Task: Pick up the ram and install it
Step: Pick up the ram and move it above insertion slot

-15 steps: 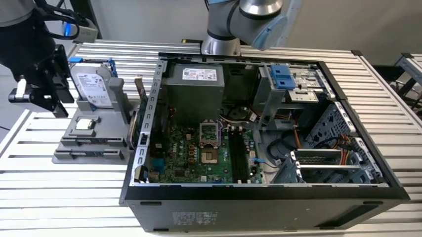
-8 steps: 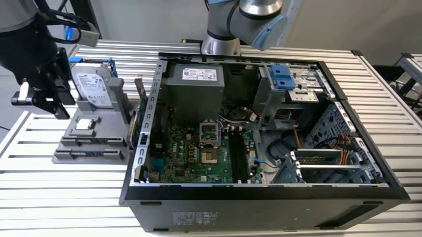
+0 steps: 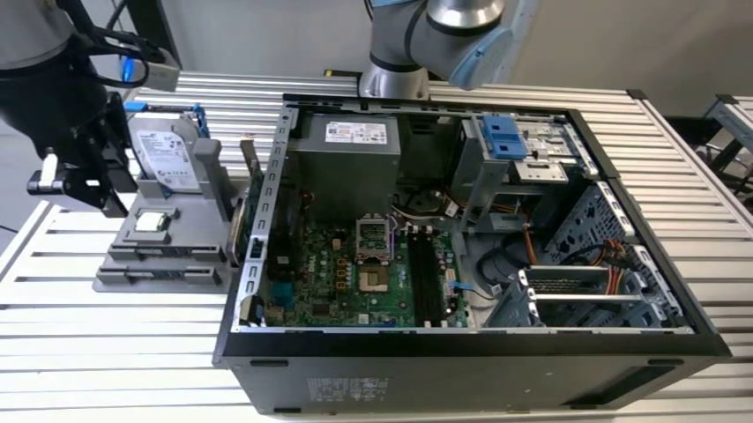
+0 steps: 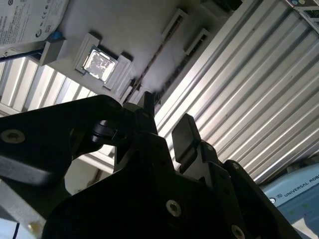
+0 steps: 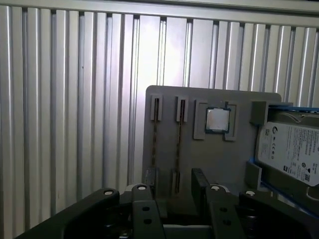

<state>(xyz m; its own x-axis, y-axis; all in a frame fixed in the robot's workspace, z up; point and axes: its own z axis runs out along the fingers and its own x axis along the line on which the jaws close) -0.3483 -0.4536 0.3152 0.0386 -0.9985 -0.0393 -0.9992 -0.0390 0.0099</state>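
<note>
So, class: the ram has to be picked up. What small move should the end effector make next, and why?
Probably a short approach down toward a ram stick, lining its thin edge up between the fingers. The end effector is open and empty, close to the gray holder. The sticks there stand edge-up in their slots, not yet gripped.
</note>
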